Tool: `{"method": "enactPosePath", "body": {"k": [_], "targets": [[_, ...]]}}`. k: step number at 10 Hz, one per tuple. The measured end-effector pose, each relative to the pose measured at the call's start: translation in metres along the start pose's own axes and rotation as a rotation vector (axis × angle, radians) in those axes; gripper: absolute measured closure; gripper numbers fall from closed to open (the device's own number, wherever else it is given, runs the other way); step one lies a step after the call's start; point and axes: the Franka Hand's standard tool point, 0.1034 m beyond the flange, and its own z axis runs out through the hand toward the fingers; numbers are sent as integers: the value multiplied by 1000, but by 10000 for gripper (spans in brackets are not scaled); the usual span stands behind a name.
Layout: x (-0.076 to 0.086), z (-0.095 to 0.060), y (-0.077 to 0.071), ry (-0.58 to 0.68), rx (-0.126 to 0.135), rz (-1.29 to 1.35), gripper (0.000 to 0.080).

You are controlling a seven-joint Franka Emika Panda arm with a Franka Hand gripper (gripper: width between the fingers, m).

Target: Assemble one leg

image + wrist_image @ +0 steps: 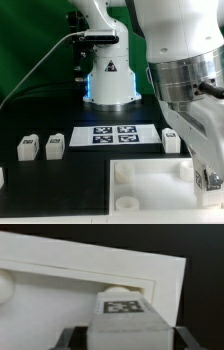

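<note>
In the exterior view, the pincer (206, 172) hangs low at the exterior view's right, over the large white square plastic piece with round corner sockets (140, 186) on the black tabletop (50, 200). Its grip is hard to read here. Two spare stubby white tagged blocks (27, 148) stand close together to the left.

In the wrist view, the pincer's dark fingers (70, 338) pinch the leg (125, 321), a small stubby white plastic block, tag toward the camera. Its far end meets a corner socket (120, 289), possibly just entering.
</note>
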Motion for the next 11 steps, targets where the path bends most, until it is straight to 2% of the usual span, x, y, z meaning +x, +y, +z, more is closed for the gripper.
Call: {"method": "enactPosePath", "body": {"k": [1, 4, 5, 6, 9, 11], "targets": [[-3, 1, 0, 2, 0, 146, 509], [-4, 1, 0, 7, -1, 133, 509], [-5, 1, 1, 7, -1, 125, 326], [-5, 2, 1, 6, -2, 58, 200], [-10, -1, 2, 19, -14, -370, 161], [-11, -1, 2, 21, -14, -541, 152]]}}
